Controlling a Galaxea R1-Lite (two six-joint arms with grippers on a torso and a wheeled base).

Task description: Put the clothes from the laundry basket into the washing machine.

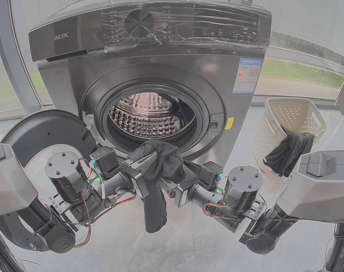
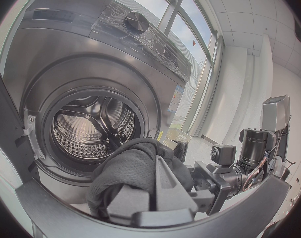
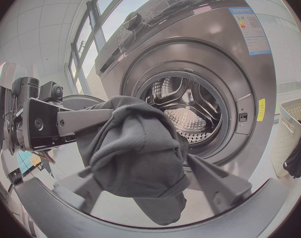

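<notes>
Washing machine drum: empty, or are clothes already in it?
Empty, as far as shown: the drum shows bare metal past the open door, and the dark garment hangs outside, before the opening.

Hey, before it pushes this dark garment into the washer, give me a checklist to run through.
1. Washer door swung open: ok.
2. Drum free of obstructions: ok, looks empty.
3. Left gripper shut on the dark garment: ok.
4. Right gripper gripping: not ok, fingers spread either side of the garment.
5. Hanging tail above the door sill: not ok, it dangles below the opening.
6. More clothes inside the laundry basket: cannot tell; one black garment drapes over its rim.
</notes>
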